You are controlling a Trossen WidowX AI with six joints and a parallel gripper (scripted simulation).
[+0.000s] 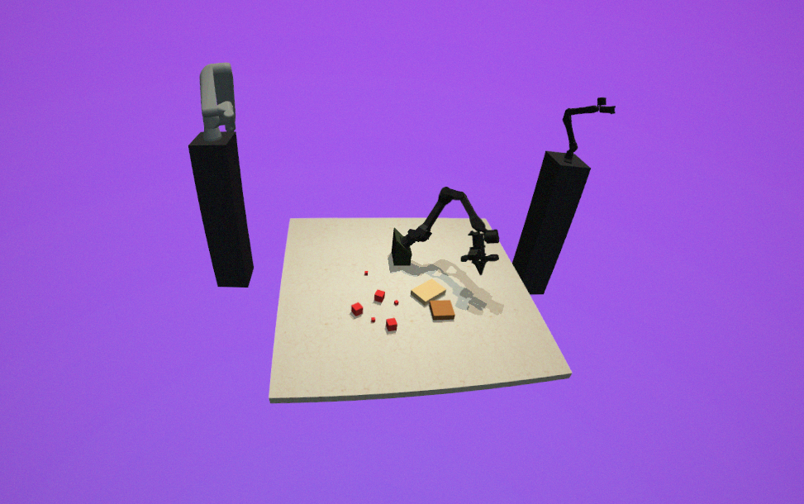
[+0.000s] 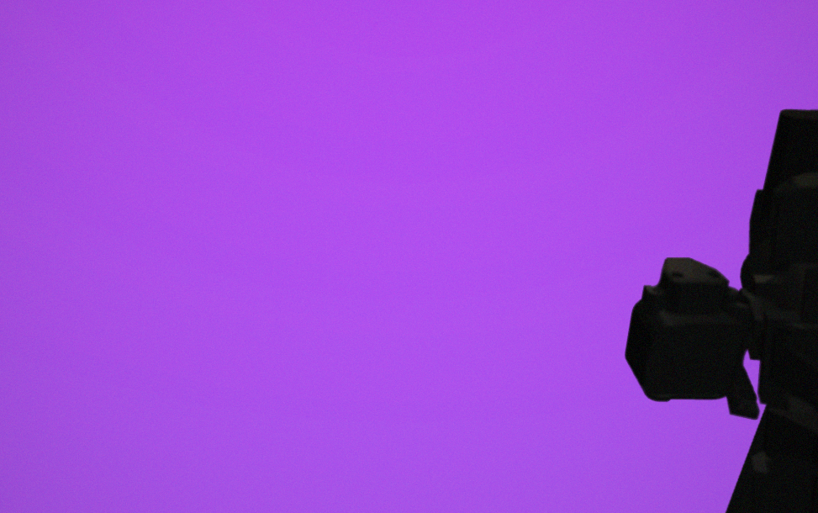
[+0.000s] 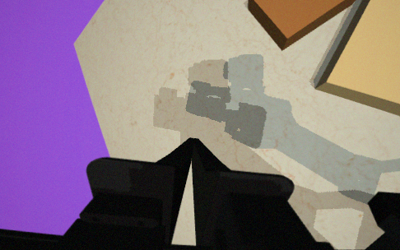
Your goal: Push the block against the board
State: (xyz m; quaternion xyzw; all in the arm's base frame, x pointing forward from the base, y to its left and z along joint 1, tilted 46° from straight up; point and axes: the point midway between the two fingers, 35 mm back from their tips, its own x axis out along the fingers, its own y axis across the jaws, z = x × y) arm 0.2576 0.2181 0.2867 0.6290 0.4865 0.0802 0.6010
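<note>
While the brown block point(image 1: 442, 309) point(image 3: 300, 16) lies on the table point(image 1: 329, 363) point(image 3: 134, 82) — the hand point(image 1: 480, 270) point(image 3: 193, 142) hovers, clenched on nothing.

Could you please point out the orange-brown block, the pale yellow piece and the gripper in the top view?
Orange-brown block point(image 1: 441, 308) point(image 3: 296, 18): top and wrist views, top face.
Pale yellow piece point(image 1: 427, 291) point(image 3: 385, 57): same views, top face.
Gripper point(image 1: 480, 272) point(image 3: 193, 142): same views, between fingertips.

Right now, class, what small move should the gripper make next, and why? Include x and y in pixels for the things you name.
Probably lower the shut gripper point(image 1: 480, 272) point(image 3: 193, 142) beside the brown square block point(image 1: 442, 309) point(image 3: 295, 16), ready to push: it hangs above the table point(image 1: 329, 363) point(image 3: 134, 82), and the block sits angled to the tan board point(image 1: 427, 291) point(image 3: 385, 57).
</note>
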